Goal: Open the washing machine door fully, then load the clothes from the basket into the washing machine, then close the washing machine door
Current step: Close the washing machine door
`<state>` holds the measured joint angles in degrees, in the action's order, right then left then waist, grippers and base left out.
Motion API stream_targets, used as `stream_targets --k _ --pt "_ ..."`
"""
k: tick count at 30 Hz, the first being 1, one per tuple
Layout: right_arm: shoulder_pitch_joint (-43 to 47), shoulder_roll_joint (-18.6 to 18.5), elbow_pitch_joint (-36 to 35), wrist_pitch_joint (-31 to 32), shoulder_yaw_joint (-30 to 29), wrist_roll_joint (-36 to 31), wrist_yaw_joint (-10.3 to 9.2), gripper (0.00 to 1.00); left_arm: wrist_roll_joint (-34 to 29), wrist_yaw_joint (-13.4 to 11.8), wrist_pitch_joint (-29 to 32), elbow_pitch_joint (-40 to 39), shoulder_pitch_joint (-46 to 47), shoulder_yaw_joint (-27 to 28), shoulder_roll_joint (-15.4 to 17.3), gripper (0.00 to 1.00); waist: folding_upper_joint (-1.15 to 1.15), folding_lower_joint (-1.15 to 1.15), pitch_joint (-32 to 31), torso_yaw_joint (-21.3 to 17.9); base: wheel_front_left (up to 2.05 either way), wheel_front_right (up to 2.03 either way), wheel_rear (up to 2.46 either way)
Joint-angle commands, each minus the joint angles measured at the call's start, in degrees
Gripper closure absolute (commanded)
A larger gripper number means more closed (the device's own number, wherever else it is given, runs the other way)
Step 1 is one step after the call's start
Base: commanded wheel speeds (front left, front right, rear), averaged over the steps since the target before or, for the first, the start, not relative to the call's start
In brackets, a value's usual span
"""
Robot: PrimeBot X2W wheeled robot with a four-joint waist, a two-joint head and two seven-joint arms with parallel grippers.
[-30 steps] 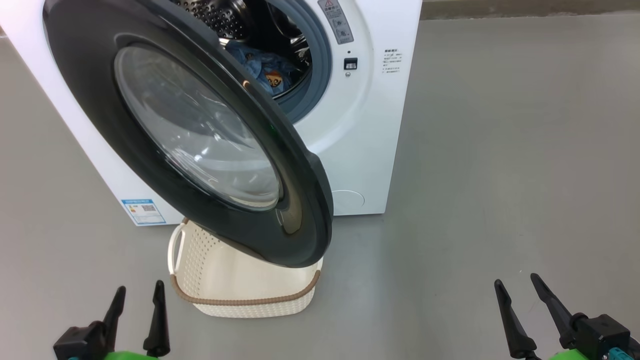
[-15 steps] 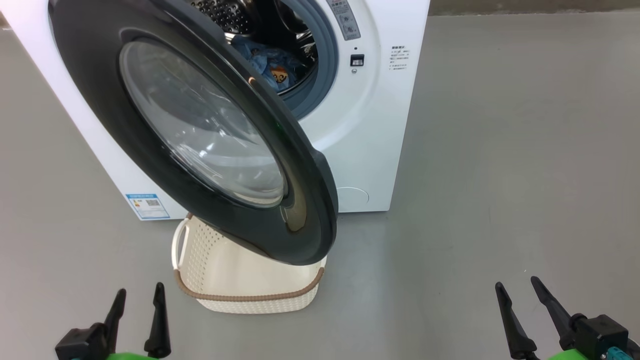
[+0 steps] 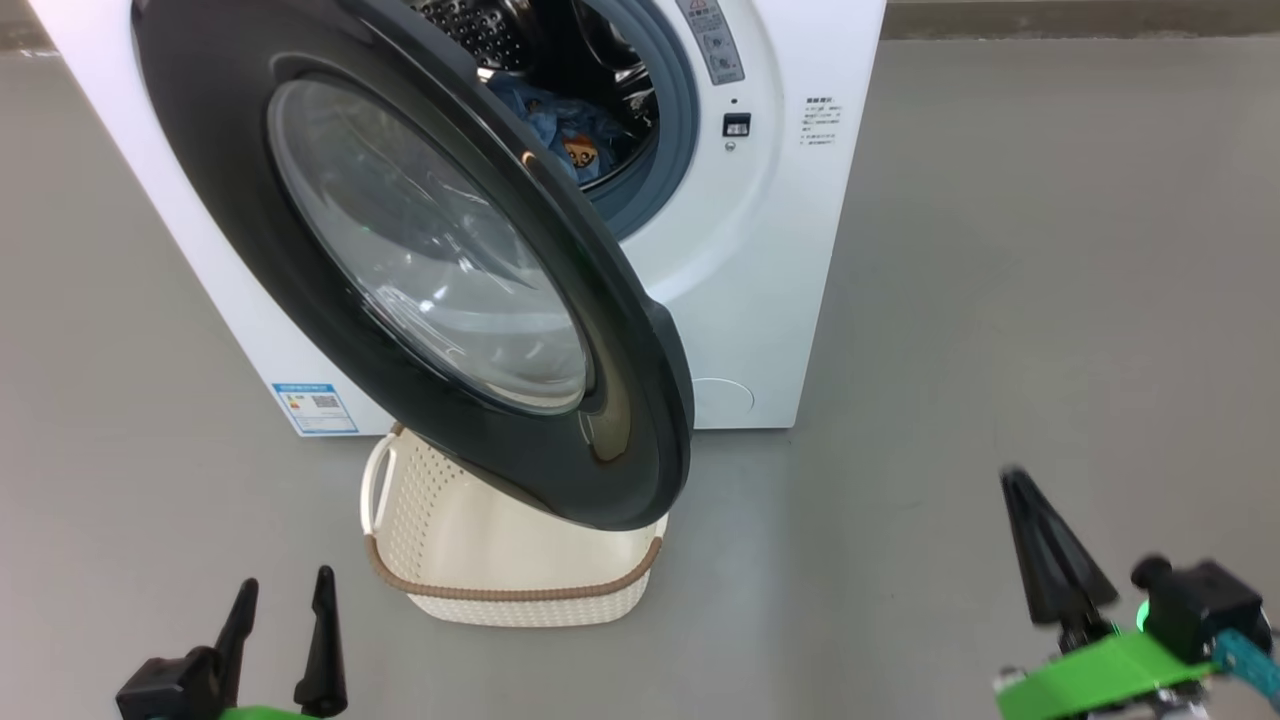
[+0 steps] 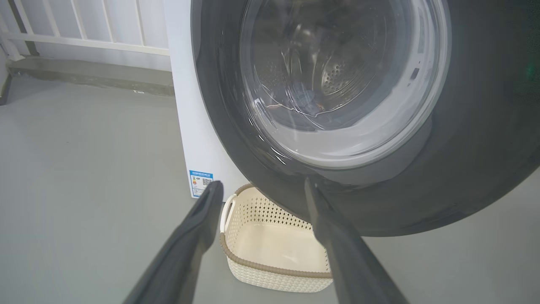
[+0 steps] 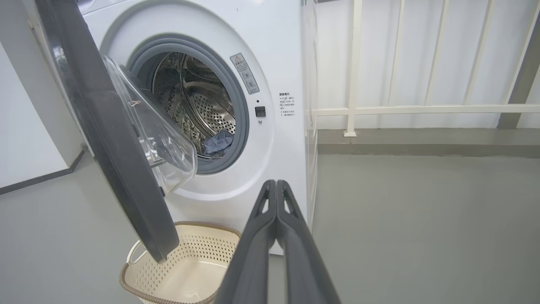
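The white washing machine stands with its glossy black door swung out over the cream basket, whose inside looks bare. The blue printed clothes lie in the steel drum, also seen as clothes in the right wrist view. My left gripper is open at the lower left, short of the basket; in its wrist view the left gripper points at the door and basket. My right gripper is shut on nothing, right of the machine; its fingertips touch.
Grey floor spreads wide to the right of the machine. A white railing and a low kerb run behind it. A blue label marks the machine's lower left corner. The door's edge hangs above the basket.
My right gripper has shut and risen in the head view. The head camera has shifted a little, sliding the machine rightward in the picture. The left gripper stays open and still.
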<state>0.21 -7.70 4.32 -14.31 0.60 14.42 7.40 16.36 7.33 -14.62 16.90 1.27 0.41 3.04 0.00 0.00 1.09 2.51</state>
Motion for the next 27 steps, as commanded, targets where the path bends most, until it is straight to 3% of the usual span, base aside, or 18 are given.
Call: stream_targets --k 1,5,14,21,27 --pt "-3.0 -0.4 -2.5 -0.7 2.0 0.4 0.09 1.00 0.0 0.1 -0.4 -1.1 0.8 2.0 0.6 0.00 0.00 0.00 -0.1 0.1 0.00 0.00 0.00" --pt "-7.2 -0.2 -6.8 -0.7 5.0 1.0 0.09 1.00 0.3 0.1 -0.4 -0.6 1.1 1.8 0.4 0.00 0.00 0.00 -0.5 0.7 0.00 0.00 0.00" --pt "-20.4 1.2 -14.5 -0.7 20.5 2.1 0.09 1.00 1.5 0.2 -0.4 0.2 3.1 -0.6 0.0 0.00 0.00 0.00 -0.8 3.6 0.00 0.00 0.00" --pt "-23.4 2.4 -9.1 -0.7 32.7 4.2 0.09 1.00 3.7 0.2 -0.4 -0.4 4.8 -3.6 -0.1 0.00 0.00 0.00 0.5 6.7 0.00 0.00 0.00" --pt "-22.8 3.2 -3.6 -0.7 36.0 5.8 0.09 1.00 5.7 -0.1 -0.4 -1.7 5.9 -6.0 -0.1 0.00 0.00 0.00 2.8 8.4 0.00 0.00 0.00"
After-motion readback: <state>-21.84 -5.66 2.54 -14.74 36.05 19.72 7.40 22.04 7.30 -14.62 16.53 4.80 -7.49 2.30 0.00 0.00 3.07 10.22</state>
